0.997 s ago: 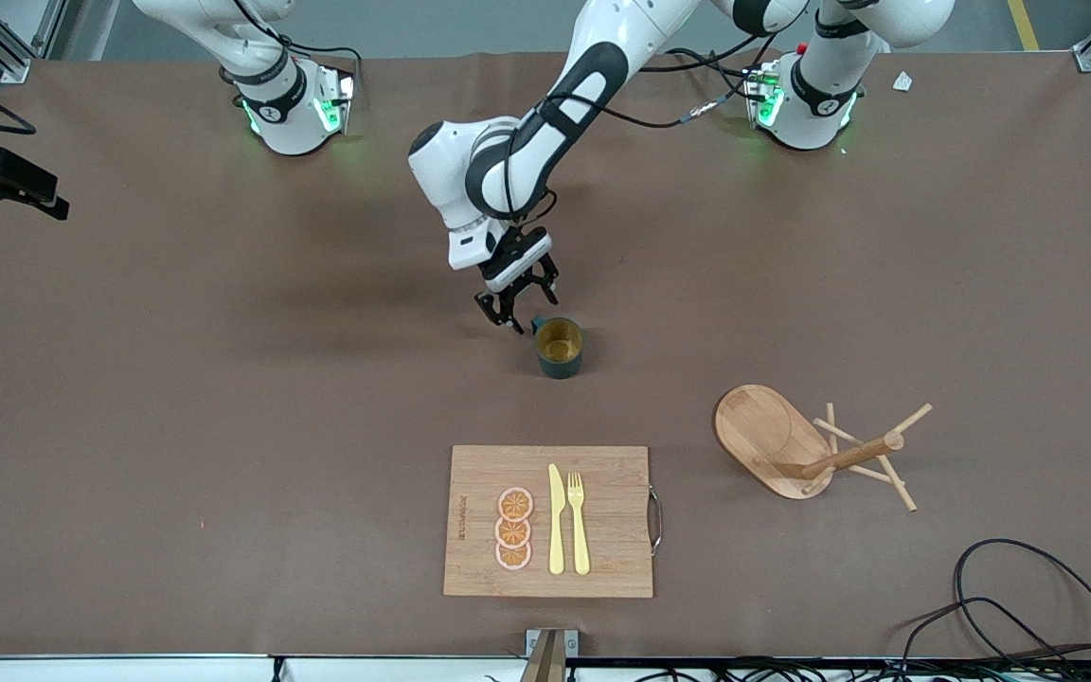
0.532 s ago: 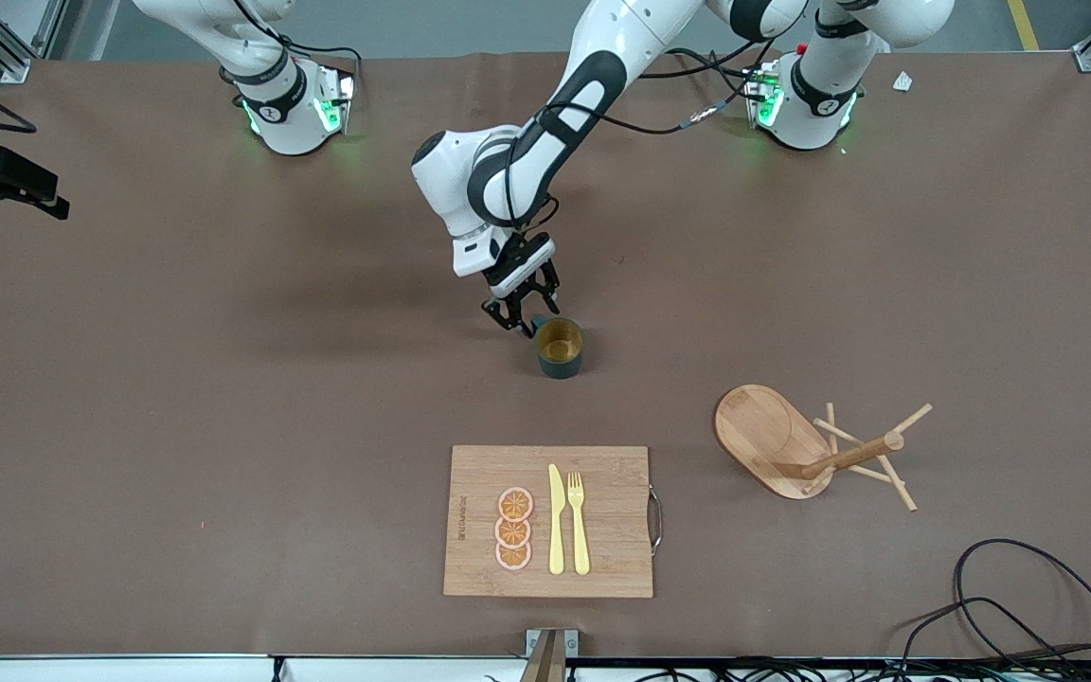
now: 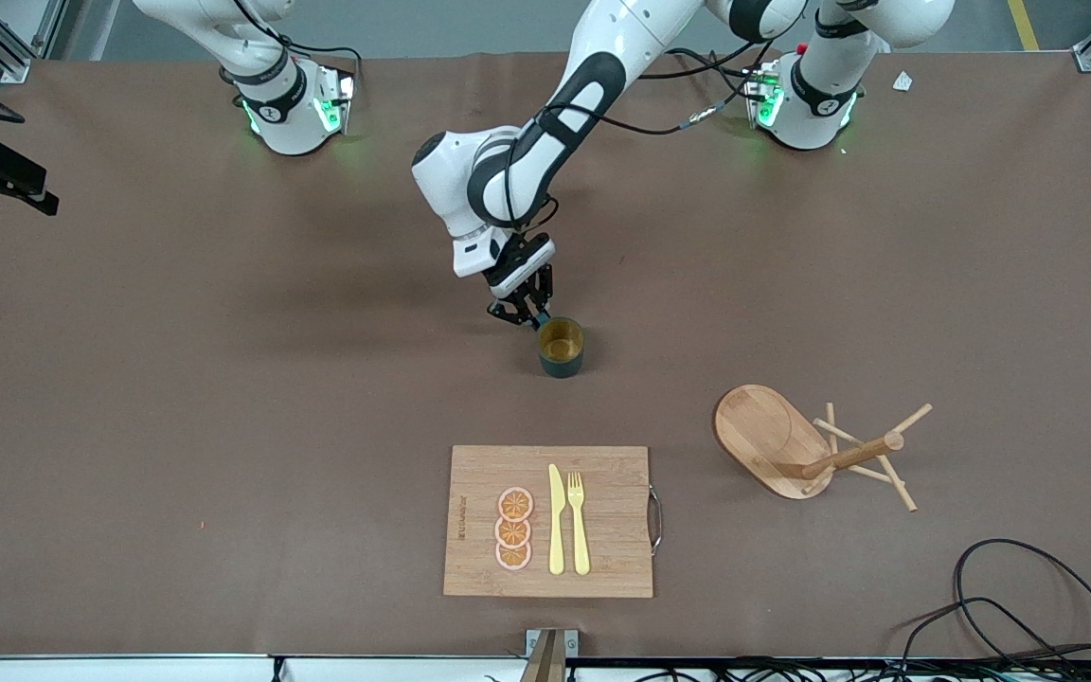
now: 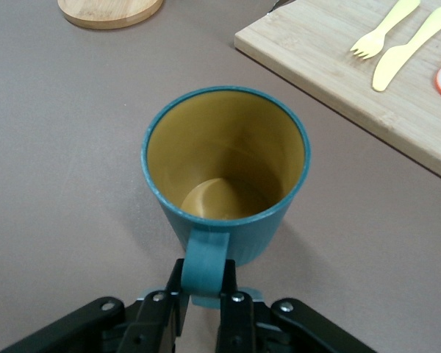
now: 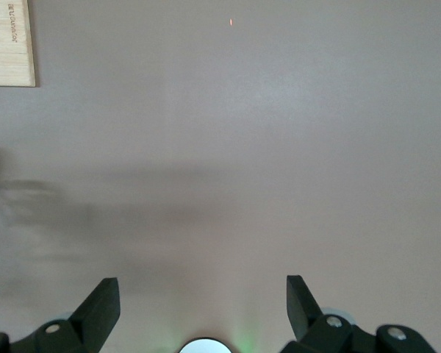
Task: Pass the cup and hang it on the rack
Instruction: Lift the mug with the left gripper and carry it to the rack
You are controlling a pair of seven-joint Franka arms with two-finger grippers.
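Small dark teal cylindrical cup (image 3: pixel 561 347) with mustard-yellow inside and a small side handle (image 4: pixel 205 257): upright on the brown table (image 3: pixel 223 398), at the centre of the front view, its mouth facing up. Left gripper (image 3: pixel 525 313), black, two-fingered: low at the cup's handle, just above centre in the front view; in the left wrist view its fingers (image 4: pixel 164 316) are drawn narrow and pinch the handle from both sides. Light wooden mug-tree rack (image 3: pixel 806 445) with oval flat base, central post and thin dowel pegs: standing upright on the table, lower right of the front view, toward the left arm's end, nearer the front camera than the cup and well apart from it. Rectangular bamboo cutting board (image 3: pixel 548 521) with metal end handle: lower centre of the front view, nearer the camera than the cup, bearing three orange slices (image 3: pixel 513 529), a pale yellow knife (image 3: pixel 556 519) and a pale yellow fork (image 3: pixel 578 522). Right gripper (image 5: pixel 203 309): arm waiting, fingers spread wide over bare table in the right wrist view, holding nothing. Black cable (image 3: pixel 1038 606): looped, lower right corner.
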